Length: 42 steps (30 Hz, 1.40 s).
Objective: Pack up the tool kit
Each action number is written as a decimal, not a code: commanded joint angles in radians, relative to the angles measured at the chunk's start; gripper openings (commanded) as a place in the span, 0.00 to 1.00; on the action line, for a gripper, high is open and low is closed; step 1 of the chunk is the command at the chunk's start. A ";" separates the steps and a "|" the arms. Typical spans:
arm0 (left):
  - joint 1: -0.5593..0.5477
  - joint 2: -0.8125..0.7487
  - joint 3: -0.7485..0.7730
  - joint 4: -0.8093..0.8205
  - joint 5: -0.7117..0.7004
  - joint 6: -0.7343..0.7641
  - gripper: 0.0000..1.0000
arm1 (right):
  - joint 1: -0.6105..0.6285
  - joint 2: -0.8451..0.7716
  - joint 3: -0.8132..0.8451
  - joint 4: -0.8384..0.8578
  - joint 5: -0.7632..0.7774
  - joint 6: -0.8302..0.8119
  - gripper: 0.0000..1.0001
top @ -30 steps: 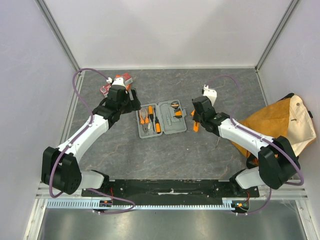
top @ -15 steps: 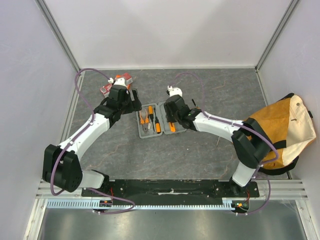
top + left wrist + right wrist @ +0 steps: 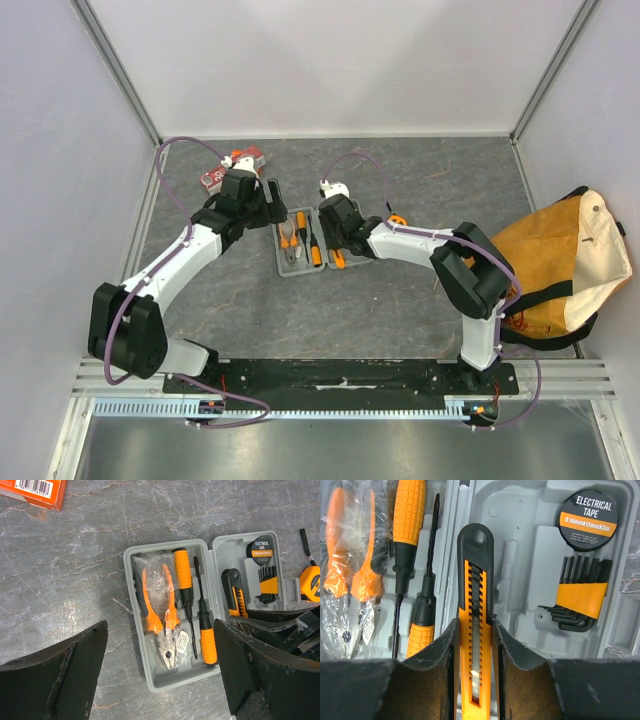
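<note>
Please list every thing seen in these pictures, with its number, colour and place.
tool case: one, grey, open, middle of table
pliers: one, orange handles, case's left half
screwdrivers: two, orange and black, left half
electrical tape: one roll, black, right half, far end
hex keys: one set, black, orange holder, right half
utility knife: one, orange and black, held at right half
tape measure: one, orange, on table right of case
packets: seemingly two, red-orange, table's far left
bag: one, tan, black straps, table's right edge
left hand: one, black, open, above case's left side
right hand: one, black, shut on utility knife
</note>
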 commanded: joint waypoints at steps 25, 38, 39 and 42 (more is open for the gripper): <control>0.000 0.025 0.044 0.010 0.040 -0.002 0.90 | 0.000 0.085 0.037 0.120 0.125 0.129 0.25; 0.001 0.034 0.050 0.007 0.051 -0.008 0.90 | 0.010 0.046 -0.022 0.120 0.148 0.115 0.41; 0.000 0.036 0.051 0.007 0.054 -0.008 0.90 | 0.011 0.045 -0.023 0.120 0.153 0.117 0.43; 0.000 0.037 0.053 0.005 0.057 -0.008 0.90 | 0.013 0.042 -0.025 0.120 0.153 0.117 0.49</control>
